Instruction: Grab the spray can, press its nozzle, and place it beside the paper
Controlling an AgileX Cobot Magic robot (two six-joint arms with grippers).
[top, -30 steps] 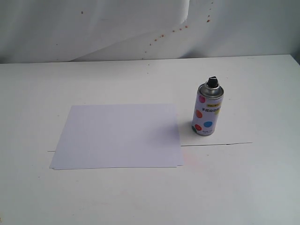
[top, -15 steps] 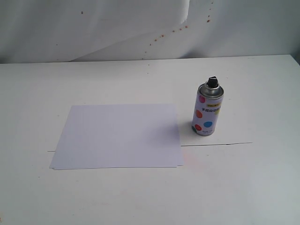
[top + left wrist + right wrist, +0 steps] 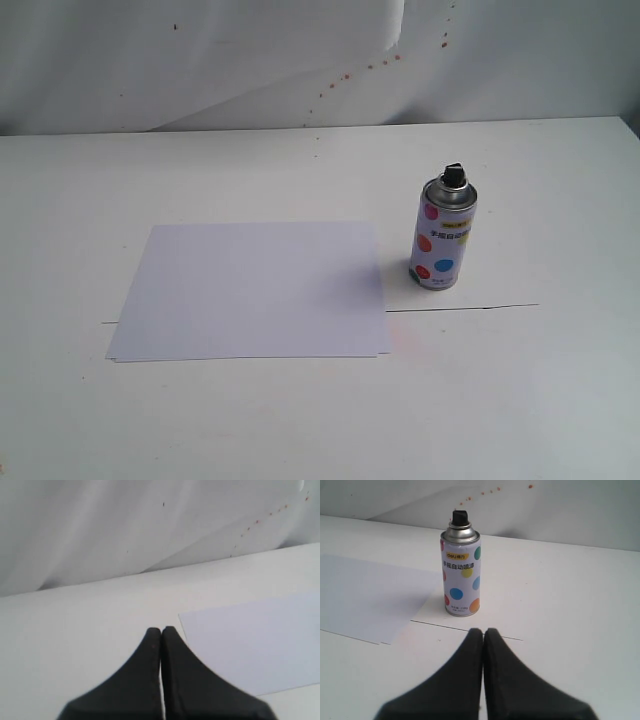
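Note:
The spray can (image 3: pixel 443 238) stands upright on the white table, just right of the paper (image 3: pixel 252 290); its black nozzle (image 3: pixel 454 176) tops the silver dome. In the right wrist view the spray can (image 3: pixel 461 571) and its nozzle (image 3: pixel 459 517) sit a short way ahead of my right gripper (image 3: pixel 483 631), whose fingers are shut together with nothing between them. The paper (image 3: pixel 367 596) lies beside the can there. My left gripper (image 3: pixel 161 629) is shut too, empty, close to a corner of the paper (image 3: pixel 255 642). Neither gripper shows in the exterior view.
A thin dark seam line (image 3: pixel 470 307) runs across the table in front of the can. A white backdrop sheet (image 3: pixel 300 60) with small red spots hangs behind the table. A faint pinkish smudge (image 3: pixel 412 343) marks the table near the paper's corner.

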